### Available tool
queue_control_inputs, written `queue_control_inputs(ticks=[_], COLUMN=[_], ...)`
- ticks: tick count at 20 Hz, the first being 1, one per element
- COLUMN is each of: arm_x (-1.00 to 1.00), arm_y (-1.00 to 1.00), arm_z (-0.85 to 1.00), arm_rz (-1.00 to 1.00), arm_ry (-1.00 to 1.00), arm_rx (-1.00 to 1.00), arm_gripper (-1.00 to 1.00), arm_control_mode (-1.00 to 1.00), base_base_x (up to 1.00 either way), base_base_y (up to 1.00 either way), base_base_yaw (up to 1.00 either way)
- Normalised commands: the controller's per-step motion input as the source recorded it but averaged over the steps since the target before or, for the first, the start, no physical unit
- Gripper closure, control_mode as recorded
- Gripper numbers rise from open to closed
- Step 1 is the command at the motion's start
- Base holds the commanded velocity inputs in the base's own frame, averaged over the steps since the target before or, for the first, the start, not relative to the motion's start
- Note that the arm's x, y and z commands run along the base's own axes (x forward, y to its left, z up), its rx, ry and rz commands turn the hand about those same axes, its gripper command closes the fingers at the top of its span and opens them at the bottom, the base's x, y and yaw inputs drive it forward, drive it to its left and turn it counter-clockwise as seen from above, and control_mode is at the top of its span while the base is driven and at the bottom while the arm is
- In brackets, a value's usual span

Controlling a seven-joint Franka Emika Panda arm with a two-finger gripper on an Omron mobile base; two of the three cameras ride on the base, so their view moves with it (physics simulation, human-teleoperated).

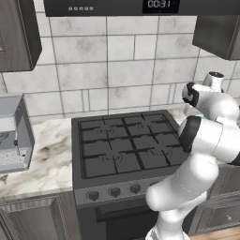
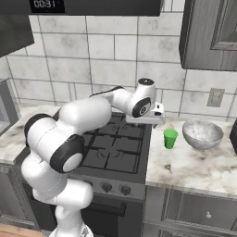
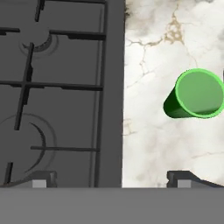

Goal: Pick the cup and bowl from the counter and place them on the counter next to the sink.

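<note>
While the fingers (image 3: pixel 111 178) stand wide apart and empty at the bottom of the hand view, one tip sits over the stove (image 3: pixel 57 87) edge and the other over the marble desk (image 3: pixel 148 131). One green cup (image 3: pixel 195 95) stands upright at the right of that view, apart from the fingers. It looks light, stiff and smooth, perhaps slippery, so closing across its side walls below the rim seems best. One bowl (image 2: pixel 202 134) rests right of the cup in the right base view; it looks heavier, and its rim seems the place to grasp.
</note>
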Motion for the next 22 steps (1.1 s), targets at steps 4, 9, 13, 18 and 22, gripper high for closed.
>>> queue_control_inputs(ticks=[4, 9, 13, 18, 22], arm_x=[0.51, 0.39, 0.34, 0.25, 0.18], arm_y=[-0.24, -0.51, -0.66, -0.47, -0.31], arm_z=[-0.15, -0.04, -0.01, -0.02, -0.03], arm_rz=[0.00, 0.00, 0.00, 0.00, 0.00], arm_ry=[-0.02, 0.00, 0.00, 0.00, 0.00], arm_rx=[0.00, 0.00, 0.00, 0.00, 0.01], arm_gripper=[-1.00, -1.00, -1.00, -1.00, -1.00], arm_control_mode=[-1.00, -1.00, -1.00, -1.00, -1.00], base_base_x=[0.00, 0.00, 0.00, 0.00, 0.00], base_base_y=[0.00, 0.00, 0.00, 0.00, 0.00], base_base_yaw=[0.00, 0.00, 0.00, 0.00, 0.00])
